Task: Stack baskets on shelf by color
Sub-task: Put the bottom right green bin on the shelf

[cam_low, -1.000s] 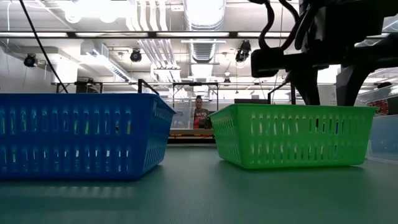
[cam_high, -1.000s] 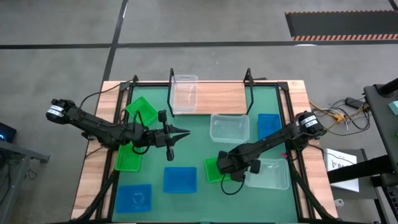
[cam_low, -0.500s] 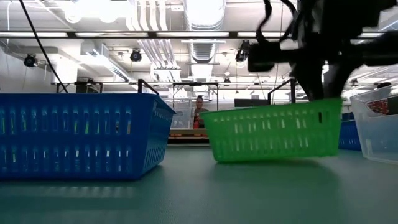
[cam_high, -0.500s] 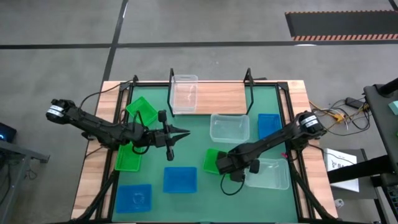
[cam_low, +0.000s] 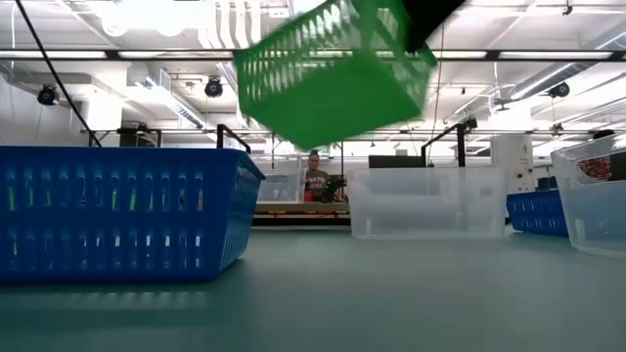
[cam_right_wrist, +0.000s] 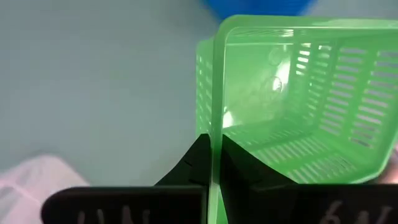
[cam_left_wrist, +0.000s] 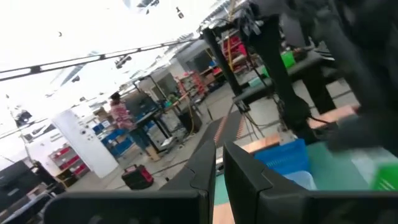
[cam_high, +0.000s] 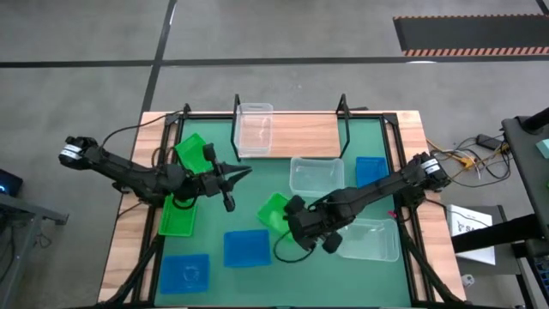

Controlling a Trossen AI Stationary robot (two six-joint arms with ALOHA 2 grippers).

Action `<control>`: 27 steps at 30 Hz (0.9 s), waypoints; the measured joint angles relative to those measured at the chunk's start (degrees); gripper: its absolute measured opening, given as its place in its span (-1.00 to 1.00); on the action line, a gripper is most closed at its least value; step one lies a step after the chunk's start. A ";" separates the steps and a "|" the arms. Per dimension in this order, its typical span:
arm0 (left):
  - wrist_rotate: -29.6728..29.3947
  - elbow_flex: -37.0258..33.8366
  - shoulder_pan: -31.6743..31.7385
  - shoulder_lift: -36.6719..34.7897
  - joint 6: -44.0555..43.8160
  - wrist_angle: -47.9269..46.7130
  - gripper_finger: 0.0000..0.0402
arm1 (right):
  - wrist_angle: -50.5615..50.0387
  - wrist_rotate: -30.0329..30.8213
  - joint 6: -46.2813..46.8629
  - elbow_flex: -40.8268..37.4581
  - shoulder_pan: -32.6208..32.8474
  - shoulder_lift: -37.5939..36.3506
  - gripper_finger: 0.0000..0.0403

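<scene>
Green basket [cam_high: 273,211] now lifted off mat, tilted, rim pinched in right claw [cam_high: 292,218], left claw [cam_left_wrist: 216,171] nearly closed, empty.

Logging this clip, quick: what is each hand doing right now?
Left hand: closed, holding nothing, raised over the green mat.
Right hand: closed on the rim of a green basket, lifted and tilted.

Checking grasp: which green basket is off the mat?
The green basket pinched by the right gripper, tilted mid-air in the low view; the other two sit by the left arm.
</scene>
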 joint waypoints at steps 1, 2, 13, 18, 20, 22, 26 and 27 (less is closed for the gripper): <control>0.02 -1.11 -0.28 -0.84 -0.22 -0.34 -0.93 | -0.91 1.37 2.20 1.54 0.00 0.00 -0.96; 0.02 -2.18 -0.44 -1.73 -0.66 -0.39 -0.93 | -1.60 2.95 4.35 3.08 0.00 0.00 -0.96; 0.07 -8.78 -1.95 -11.25 -2.97 0.31 -0.93 | -11.95 23.76 22.77 15.54 -6.32 0.00 -0.96; 0.09 -9.63 -1.95 -12.44 -3.09 0.29 -0.93 | -13.48 23.46 28.21 15.68 -14.89 -0.04 -0.96; 0.09 -9.63 -1.95 -12.36 -3.33 0.29 -0.93 | -13.21 21.62 29.02 15.44 -18.95 0.37 -0.96; 0.11 -9.63 -1.95 -12.24 -3.35 0.17 -0.93 | -13.13 17.87 28.74 15.33 -23.14 0.89 -0.96; 0.13 -9.62 -1.95 -12.07 -3.35 0.12 -0.93 | -12.48 10.87 26.72 14.98 -30.44 3.32 -0.96; 0.13 -9.63 -1.95 -12.06 -3.35 0.13 -0.93 | -12.62 9.64 25.58 14.98 -31.88 4.09 -0.96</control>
